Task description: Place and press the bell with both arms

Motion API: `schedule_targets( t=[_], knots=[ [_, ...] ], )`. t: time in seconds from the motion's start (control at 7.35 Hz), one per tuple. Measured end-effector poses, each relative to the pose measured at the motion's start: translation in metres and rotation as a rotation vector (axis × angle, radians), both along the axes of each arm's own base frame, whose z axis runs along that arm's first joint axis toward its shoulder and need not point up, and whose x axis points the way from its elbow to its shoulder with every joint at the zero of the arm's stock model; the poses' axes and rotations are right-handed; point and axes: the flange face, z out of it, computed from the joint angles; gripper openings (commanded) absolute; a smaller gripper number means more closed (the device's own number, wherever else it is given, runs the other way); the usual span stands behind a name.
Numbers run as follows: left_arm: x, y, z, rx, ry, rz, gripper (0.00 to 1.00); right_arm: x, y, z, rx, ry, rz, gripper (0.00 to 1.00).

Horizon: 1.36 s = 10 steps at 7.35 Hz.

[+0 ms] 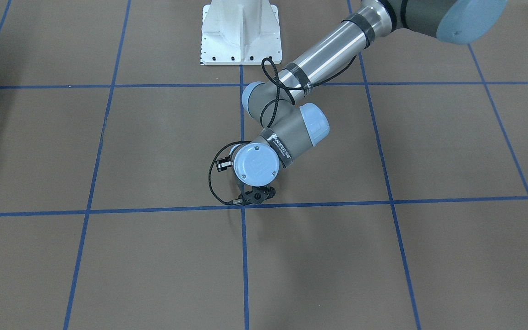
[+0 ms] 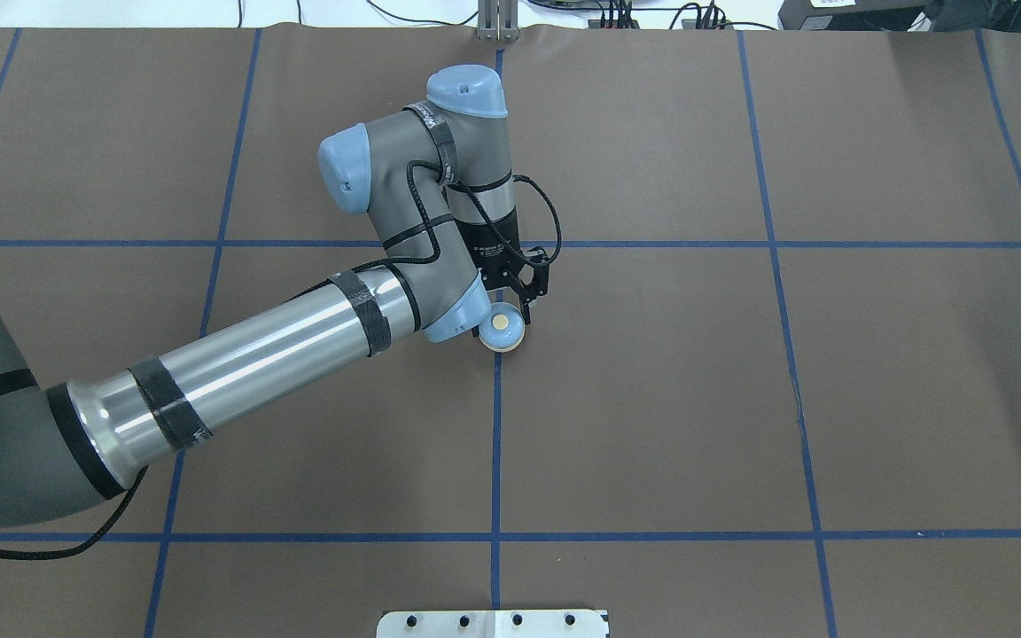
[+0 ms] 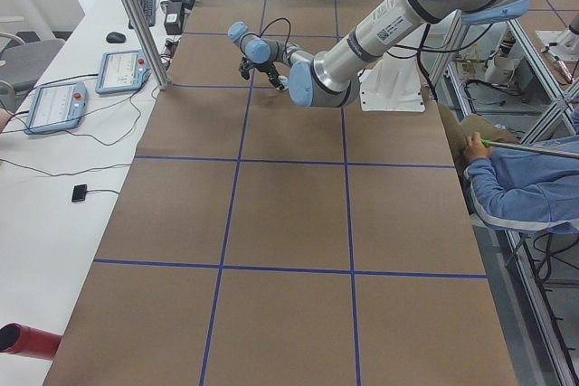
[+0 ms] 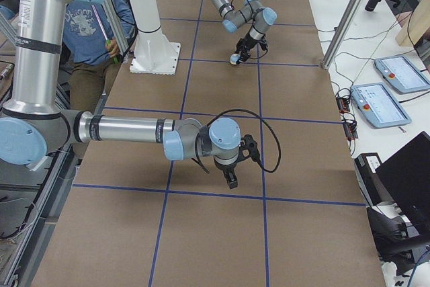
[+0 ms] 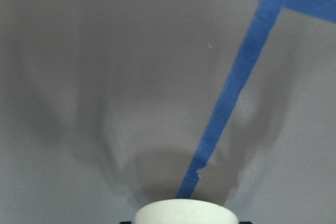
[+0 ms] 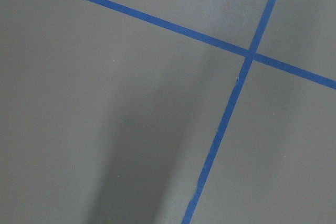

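The bell (image 2: 503, 330), light blue with a cream round part facing up, sits at the tips of my left gripper (image 2: 515, 310), on the table's blue centre line. The gripper is shut on it. In the left wrist view a cream curved part of the bell (image 5: 184, 211) fills the bottom edge, with its shadow on the table beyond; I cannot tell whether it touches the table. In the front-facing view the left wrist (image 1: 255, 162) hides the bell. My right gripper (image 4: 230, 179) hangs over the table's right end, far from the bell; it is open.
The brown table (image 2: 741, 399) carries a blue tape grid. The white pedestal (image 1: 241, 32) stands at the robot's edge. A seated person (image 3: 525, 178) is beside the table. Teach pendants (image 4: 379, 102) and a metal post (image 4: 349, 18) are on the operators' side.
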Motion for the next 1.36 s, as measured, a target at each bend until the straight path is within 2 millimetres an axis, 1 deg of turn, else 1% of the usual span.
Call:
schedule_targets(
  t=[0.14,0.27,0.54,0.68,0.82,0.95,1.09,1.22,1.36],
  knots=[
    [-0.001,-0.001,0.0,0.0,0.0,-0.002,0.75,-0.002,-0.003,-0.003,0.002,-0.001,0.0,1.0],
    [-0.002,-0.002,-0.001,0.002,0.003,-0.004,0.86,-0.007,-0.008,-0.008,0.003,-0.003,0.001,1.0],
    [-0.004,-0.003,-0.003,0.007,0.008,-0.006,0.88,-0.016,-0.017,-0.017,-0.003,-0.007,0.009,1.0],
    [-0.009,-0.008,-0.006,0.01,0.013,-0.013,0.9,-0.02,-0.021,-0.021,-0.001,-0.01,0.013,1.0],
    [-0.02,-0.015,-0.014,0.018,0.027,-0.027,0.92,-0.027,-0.029,-0.032,-0.007,-0.016,0.027,1.0],
    [-0.039,-0.021,-0.029,0.038,0.056,-0.045,0.92,-0.041,-0.044,-0.05,-0.024,-0.026,0.053,1.0],
    [-0.065,-0.022,-0.035,0.068,0.094,-0.065,0.99,-0.064,-0.062,-0.074,-0.042,-0.036,0.084,1.0],
    [-0.102,-0.012,-0.025,0.106,0.137,-0.085,0.99,-0.1,-0.078,-0.104,-0.06,-0.037,0.114,1.0],
    [-0.149,0.003,-0.001,0.145,0.171,-0.112,0.99,-0.142,-0.09,-0.138,-0.069,-0.035,0.14,1.0]
  ],
)
